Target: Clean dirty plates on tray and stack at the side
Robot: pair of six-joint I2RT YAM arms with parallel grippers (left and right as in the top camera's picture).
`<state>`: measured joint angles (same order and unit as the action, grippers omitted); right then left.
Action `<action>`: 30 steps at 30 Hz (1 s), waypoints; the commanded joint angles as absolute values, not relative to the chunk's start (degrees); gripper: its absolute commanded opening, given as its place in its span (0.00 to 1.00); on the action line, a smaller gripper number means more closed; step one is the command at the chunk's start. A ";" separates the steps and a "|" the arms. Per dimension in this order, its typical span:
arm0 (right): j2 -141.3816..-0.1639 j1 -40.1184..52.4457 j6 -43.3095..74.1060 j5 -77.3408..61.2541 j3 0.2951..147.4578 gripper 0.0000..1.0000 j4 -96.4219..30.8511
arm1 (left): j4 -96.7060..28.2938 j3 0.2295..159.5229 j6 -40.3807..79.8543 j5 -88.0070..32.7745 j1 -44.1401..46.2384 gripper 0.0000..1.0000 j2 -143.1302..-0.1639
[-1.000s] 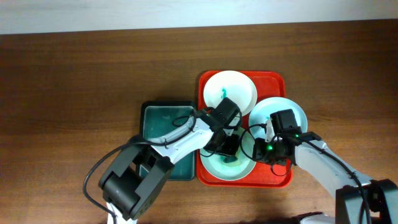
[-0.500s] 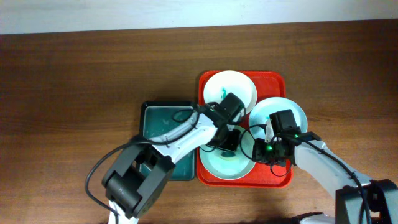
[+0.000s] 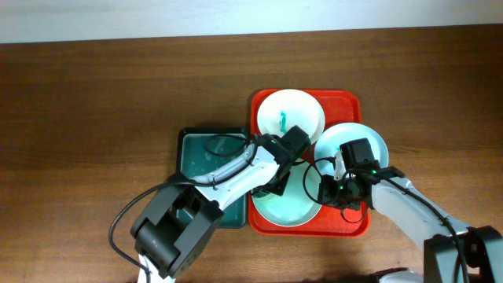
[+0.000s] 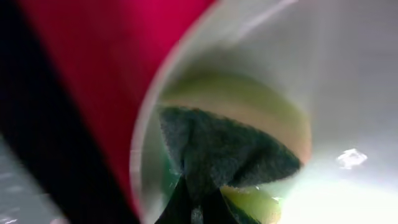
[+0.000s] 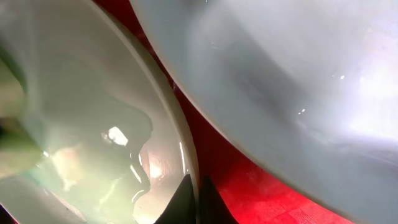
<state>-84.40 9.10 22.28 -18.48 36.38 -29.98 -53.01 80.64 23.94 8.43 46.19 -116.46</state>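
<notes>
Three plates lie on the red tray. The white plate at the back carries a teal smear. The pale blue plate is at the right. The pale green plate is at the front. My left gripper is shut on a sponge with a dark green face and a yellow body, pressed into the left part of the green plate. My right gripper is shut on the green plate's right rim, next to the blue plate; overhead, this gripper sits between the two plates.
A dark green basin stands on the wooden table just left of the tray, under my left arm. The tray's red floor shows between the green and blue plates. The table's far edge meets a pale wall.
My left gripper has slid the sponge leftward across the green plate. The teal patch seen there a second ago was the held sponge. The right arm has stayed put.
</notes>
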 commanded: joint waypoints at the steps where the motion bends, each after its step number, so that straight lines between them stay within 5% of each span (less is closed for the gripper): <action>1: -84.86 8.99 21.93 -16.03 35.77 0.04 -30.68 | -58.76 84.62 26.59 15.84 45.19 0.00 -117.36; 8: -84.86 8.99 21.96 -16.03 35.77 0.04 -30.85 | -72.44 99.18 25.80 13.30 44.45 0.00 -112.31; 13: -84.86 8.99 21.91 -16.03 35.77 0.04 -30.87 | -78.35 97.69 21.45 16.36 34.89 0.00 -107.35; 20: -84.86 8.99 21.43 -16.03 35.77 0.04 -30.81 | -57.58 71.85 19.62 4.21 24.18 0.01 -107.35; 21: -84.86 8.99 21.43 -16.03 35.77 0.04 -30.83 | -57.63 71.99 19.57 4.21 23.66 0.04 -107.07; 23: -84.86 8.99 21.43 -16.05 35.77 0.04 -31.05 | -57.65 72.16 19.33 3.79 23.55 0.33 -105.54; 24: -84.86 8.99 21.43 -16.08 35.79 0.04 -31.38 | -57.91 72.16 19.20 3.55 23.55 0.78 -103.39; 25: -84.86 8.99 21.43 -16.08 35.79 0.04 -31.92 | -58.37 72.16 19.20 3.36 23.44 0.93 -101.89; 30: -82.06 8.99 18.46 -18.26 45.91 0.04 -44.29 | -62.76 72.16 19.20 2.28 18.61 1.00 -83.88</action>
